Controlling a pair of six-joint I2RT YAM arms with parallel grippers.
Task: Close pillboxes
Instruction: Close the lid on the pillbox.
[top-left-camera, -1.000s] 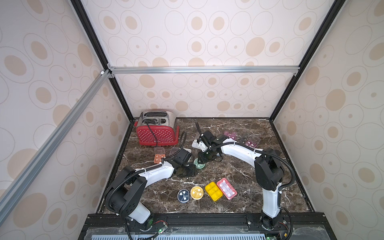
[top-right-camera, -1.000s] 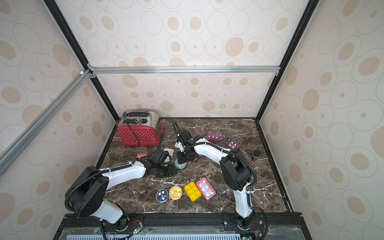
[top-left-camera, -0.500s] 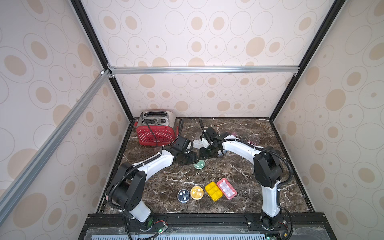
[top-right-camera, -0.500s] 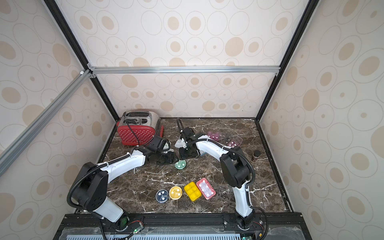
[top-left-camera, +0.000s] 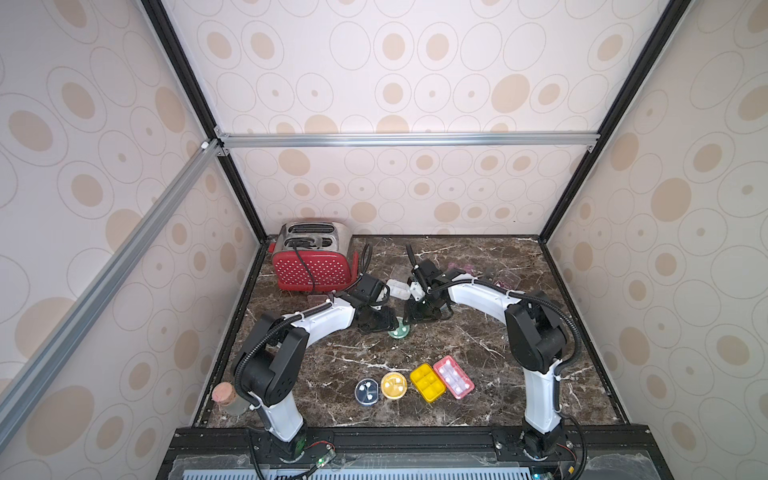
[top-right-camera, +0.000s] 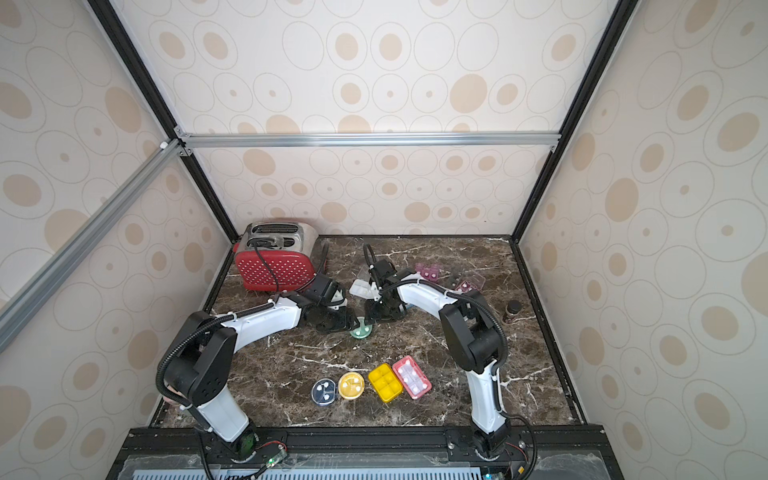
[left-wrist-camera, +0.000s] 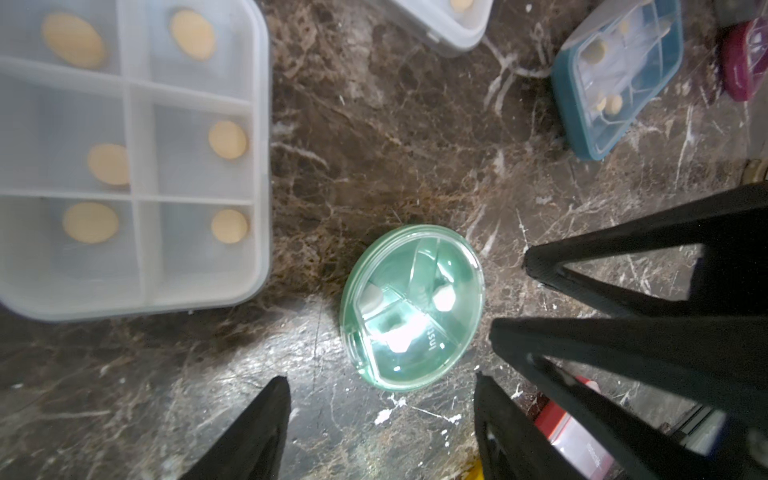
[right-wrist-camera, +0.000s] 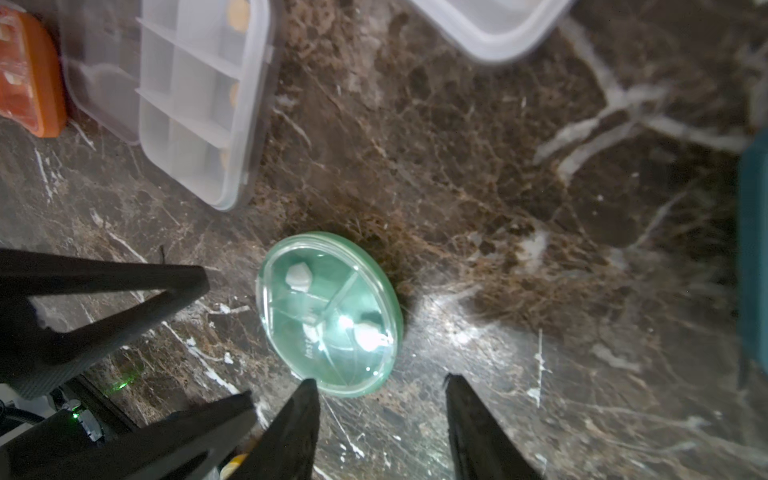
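- round mint-green plastic pillbox (left-wrist-camera: 411, 307), clear-lidded;
- rectangular yellow plastic pillbox (top-left-camera: 427, 382);
- red metal toaster (top-left-camera: 330, 270), white dots;
- dark brown marble tabletop (top-left-camera: 478, 345), white veins

Top views bright, even — 2 wrist views dim, glare on green pillbox (left-wrist-camera: 411, 307), edges blurred.
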